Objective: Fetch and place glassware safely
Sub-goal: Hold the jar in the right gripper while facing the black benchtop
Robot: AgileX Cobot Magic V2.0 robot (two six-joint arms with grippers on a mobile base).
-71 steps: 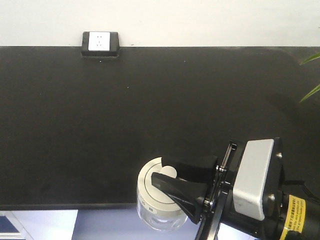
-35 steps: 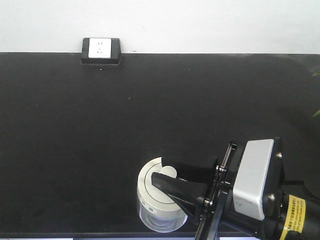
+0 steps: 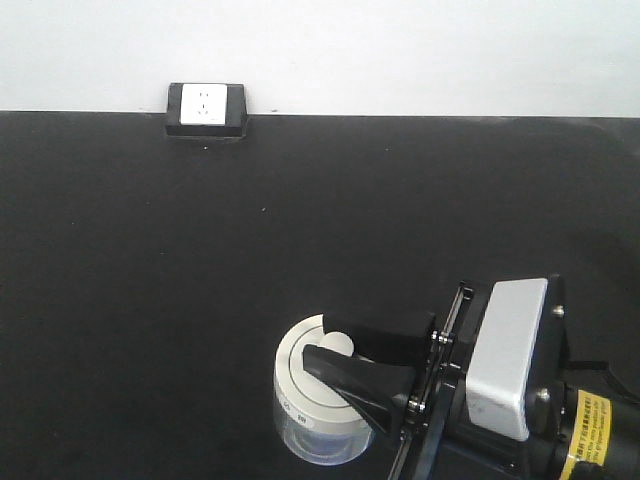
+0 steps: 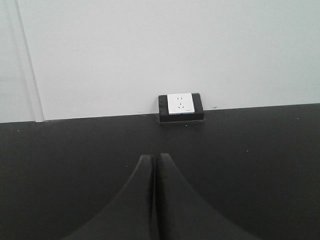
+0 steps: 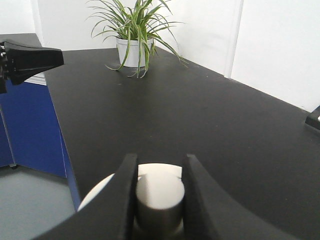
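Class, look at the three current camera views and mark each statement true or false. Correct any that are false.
1. The right gripper has its jaws closed on the knob of the jar lid. True.
2. The left gripper grips a sheet of paper. False: its jaws are shut together with nothing between them.
3. A potted plant stands on the black counter. True.
4. The jar lies on its side. False: it is upright, with the lid on top.
5. The socket sits at the counter's near edge. False: it is at the far edge, against the white wall.
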